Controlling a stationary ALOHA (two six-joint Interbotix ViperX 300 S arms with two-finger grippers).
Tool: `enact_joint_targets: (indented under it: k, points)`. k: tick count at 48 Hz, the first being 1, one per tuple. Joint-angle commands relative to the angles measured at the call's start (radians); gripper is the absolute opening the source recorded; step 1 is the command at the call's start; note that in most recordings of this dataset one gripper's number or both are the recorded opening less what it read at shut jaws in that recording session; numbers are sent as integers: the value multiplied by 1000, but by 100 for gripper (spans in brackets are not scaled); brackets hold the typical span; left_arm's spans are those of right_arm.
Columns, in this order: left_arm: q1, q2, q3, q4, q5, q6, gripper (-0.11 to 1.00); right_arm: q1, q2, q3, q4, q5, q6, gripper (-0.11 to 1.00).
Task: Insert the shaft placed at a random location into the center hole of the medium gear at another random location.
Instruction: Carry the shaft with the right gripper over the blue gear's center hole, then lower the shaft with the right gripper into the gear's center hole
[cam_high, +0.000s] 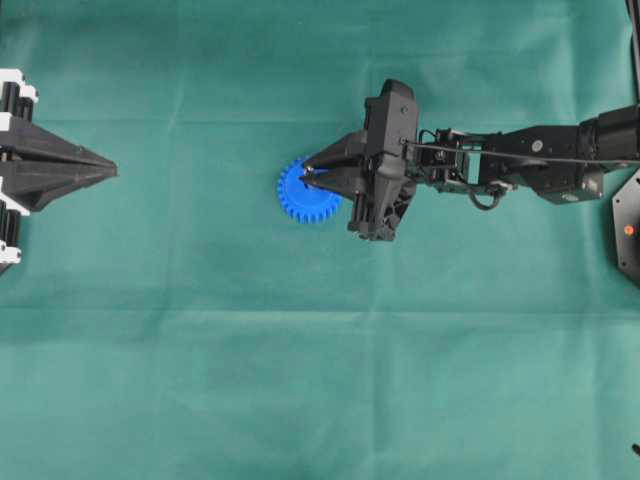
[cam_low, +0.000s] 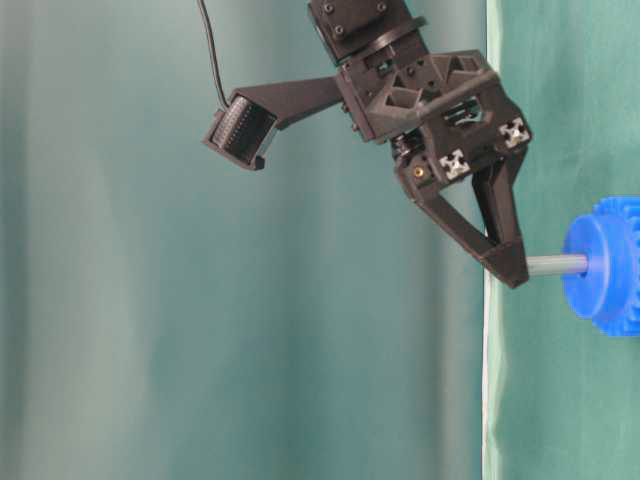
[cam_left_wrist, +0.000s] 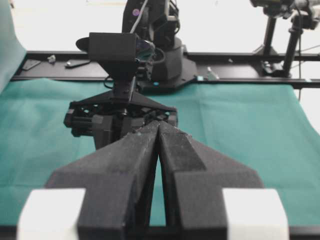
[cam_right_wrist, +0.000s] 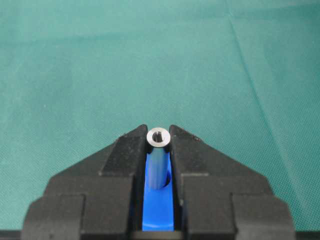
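Shaft (cam_right_wrist: 158, 159) was clamped between right gripper (cam_right_wrist: 158, 137) fingertips, its lower end seated in center hole of medium gear (cam_high: 303, 193) directly beneath, left gripper (cam_left_wrist: 158, 131) was kept closed, empty, well apart.

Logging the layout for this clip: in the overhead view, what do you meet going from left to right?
Left gripper, shut, at the left edge → medium gear → right gripper, shut on the shaft over the gear's middle → wrist camera housing → right arm running to the right edge.
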Motion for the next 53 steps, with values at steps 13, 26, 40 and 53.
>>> enact_joint_targets:
  k: [13,26,40,53]
  points:
    - [3,9,-23,2,-5,0,0,0,-49,-3,0,8,-8,14]
    - [2,9,-23,2,-5,0,0,0,-83,-3,-6,9,-12,14]
    - [3,9,-23,2,-5,0,0,0,-72,-12,-6,3,-14,14]
    - [3,9,-23,2,-5,-2,0,0,-61,-25,-8,3,-15,14]
